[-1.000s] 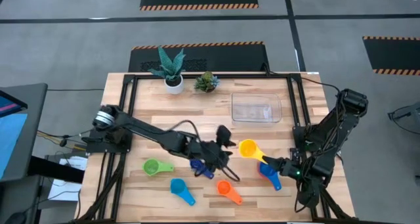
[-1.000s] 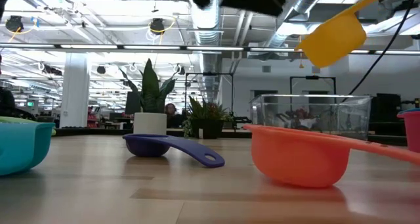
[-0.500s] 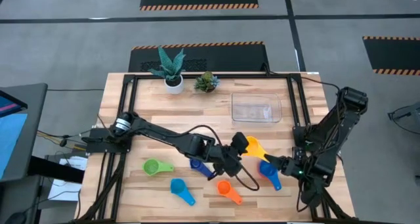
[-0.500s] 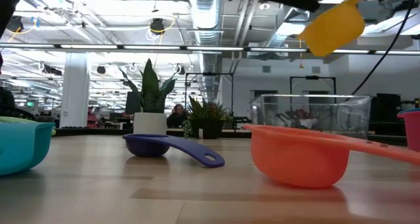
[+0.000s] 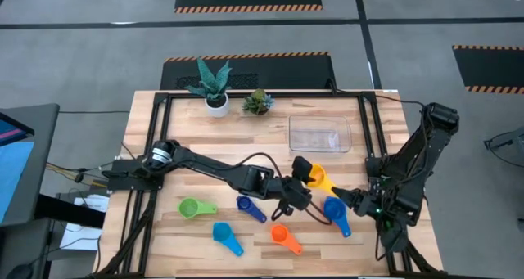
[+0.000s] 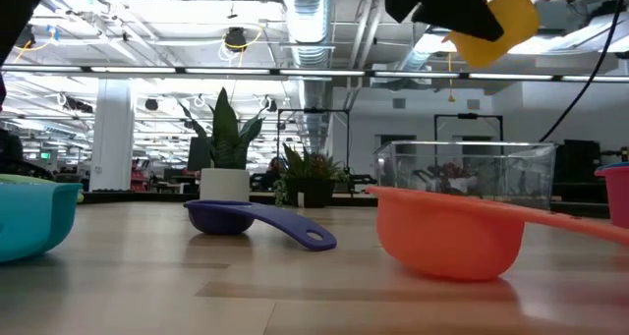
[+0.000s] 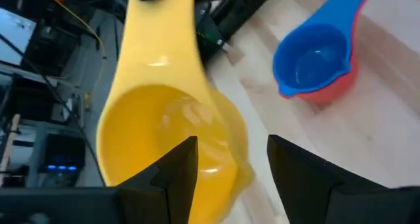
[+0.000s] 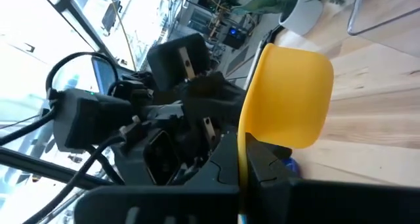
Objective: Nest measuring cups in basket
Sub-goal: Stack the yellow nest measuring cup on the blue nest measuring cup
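The yellow measuring cup (image 5: 317,178) hangs in the air near the table's middle right, shown high up in the low view (image 6: 499,26). My right gripper (image 5: 349,200) is shut on it from the right. My left gripper (image 5: 304,182) is open, and its fingers (image 7: 178,168) stand at the cup's bowl (image 7: 167,135). A blue cup (image 5: 334,211) sits nested in a red cup (image 7: 331,91) on the table. The green (image 5: 190,207), light blue (image 5: 222,232), dark blue (image 5: 245,204) and orange (image 5: 280,233) cups rest on their bowls. The clear basket (image 5: 319,136) stands farther back. My right gripper pinches the yellow cup's flat handle (image 8: 241,152) near its free end, between its two fingers. It comes from the table's right side, with the fingers along the handle. The cup is lifted clear of the table, bowl end away from the gripper. My left gripper is open at the bowl's rim (image 7: 223,168); I cannot tell whether it touches.
A white plant pot (image 5: 216,105) and a small green plant (image 5: 257,102) stand at the table's far edge, left of the basket. Black frame rails (image 5: 164,132) run along the table's sides. Bare wood lies between the basket and the cups.
My left gripper has swung toward the table's right, past the dark blue cup, up to the yellow cup's bowl. The yellow cup, held by my right gripper, has risen slightly and shifted a little toward the far right.
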Controlling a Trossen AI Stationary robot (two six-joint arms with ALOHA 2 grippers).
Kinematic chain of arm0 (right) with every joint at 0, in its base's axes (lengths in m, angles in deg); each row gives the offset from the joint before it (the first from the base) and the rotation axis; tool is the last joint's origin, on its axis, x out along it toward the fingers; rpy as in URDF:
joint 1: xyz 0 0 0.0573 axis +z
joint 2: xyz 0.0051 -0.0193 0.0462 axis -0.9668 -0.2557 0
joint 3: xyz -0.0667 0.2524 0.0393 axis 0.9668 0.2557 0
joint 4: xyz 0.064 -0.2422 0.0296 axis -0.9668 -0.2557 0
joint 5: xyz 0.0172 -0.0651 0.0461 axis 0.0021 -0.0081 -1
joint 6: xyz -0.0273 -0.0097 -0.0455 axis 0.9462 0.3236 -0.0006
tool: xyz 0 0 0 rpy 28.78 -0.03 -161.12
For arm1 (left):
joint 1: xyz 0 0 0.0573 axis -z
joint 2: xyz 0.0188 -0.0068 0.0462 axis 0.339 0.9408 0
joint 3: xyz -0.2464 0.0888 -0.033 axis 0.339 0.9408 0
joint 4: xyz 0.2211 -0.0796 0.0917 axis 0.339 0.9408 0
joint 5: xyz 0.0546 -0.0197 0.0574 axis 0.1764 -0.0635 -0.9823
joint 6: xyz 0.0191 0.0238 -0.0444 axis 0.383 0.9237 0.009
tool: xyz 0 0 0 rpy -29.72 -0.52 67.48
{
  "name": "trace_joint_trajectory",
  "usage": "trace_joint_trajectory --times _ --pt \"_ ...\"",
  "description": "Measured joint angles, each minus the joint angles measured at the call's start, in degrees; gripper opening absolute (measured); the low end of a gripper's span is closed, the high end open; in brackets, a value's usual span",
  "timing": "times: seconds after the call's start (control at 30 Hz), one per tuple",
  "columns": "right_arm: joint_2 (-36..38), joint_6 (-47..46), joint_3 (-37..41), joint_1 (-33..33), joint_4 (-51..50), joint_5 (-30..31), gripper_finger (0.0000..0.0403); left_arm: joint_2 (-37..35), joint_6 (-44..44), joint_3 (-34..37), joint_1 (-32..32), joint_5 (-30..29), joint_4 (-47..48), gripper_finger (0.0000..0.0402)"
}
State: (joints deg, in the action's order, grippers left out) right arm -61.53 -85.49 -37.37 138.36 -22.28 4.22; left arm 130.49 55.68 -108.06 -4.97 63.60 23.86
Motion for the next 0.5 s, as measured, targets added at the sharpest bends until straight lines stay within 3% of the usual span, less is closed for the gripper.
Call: trace_joint_trajectory --times 0.23,0.5 --pt "-0.04 0.32 0.02 -1.11 0.0 -0.28 0.0005 0.63 -0.78 -0.44 -0.21 4.11 -2.51 0.0098" --pt "-0.09 0.71 0.02 -1.29 -0.67 -0.17 0.0005 0.65 -2.71 -0.39 -0.33 1.54 -3.46 0.001"
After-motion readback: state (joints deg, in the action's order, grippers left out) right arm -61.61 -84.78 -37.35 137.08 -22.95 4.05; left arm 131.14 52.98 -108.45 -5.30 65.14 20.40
